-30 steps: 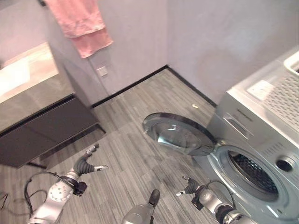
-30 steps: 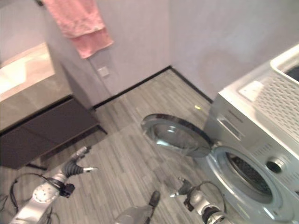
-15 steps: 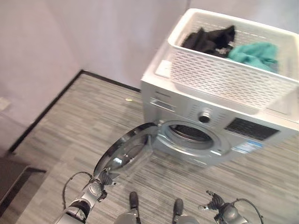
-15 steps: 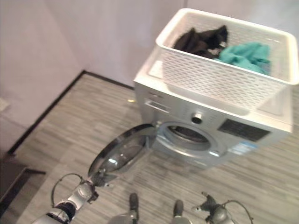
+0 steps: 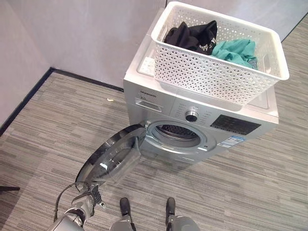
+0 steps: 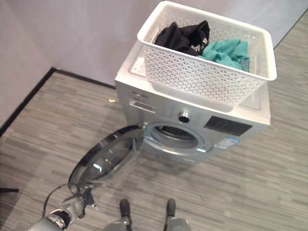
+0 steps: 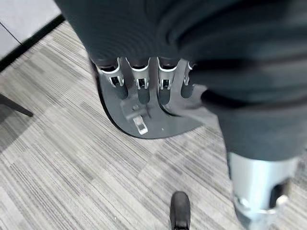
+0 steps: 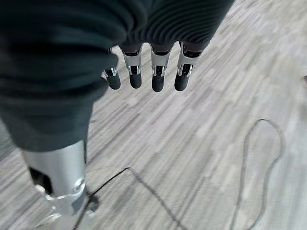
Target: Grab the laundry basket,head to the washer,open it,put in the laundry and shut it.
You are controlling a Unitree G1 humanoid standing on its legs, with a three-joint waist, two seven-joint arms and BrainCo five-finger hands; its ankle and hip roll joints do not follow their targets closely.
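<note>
The white laundry basket (image 5: pixel 219 72) sits on top of the washer (image 5: pixel 202 122), a black garment (image 5: pixel 190 34) and a teal one (image 5: pixel 236 50) inside it. The round door (image 5: pixel 111 155) hangs wide open, the drum empty as far as I see. My left hand (image 5: pixel 90 198) hangs by the door's rim, fingers relaxed, holding nothing; my right hand (image 8: pixel 144 72) hangs loose-fingered over bare floor (image 8: pixel 201 143). Loading and shutting remain.

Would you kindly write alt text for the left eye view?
A silver washer stands with its round door swung open, a white laundry basket of black and teal clothes on top. The left hand is beside the door's edge.
</note>
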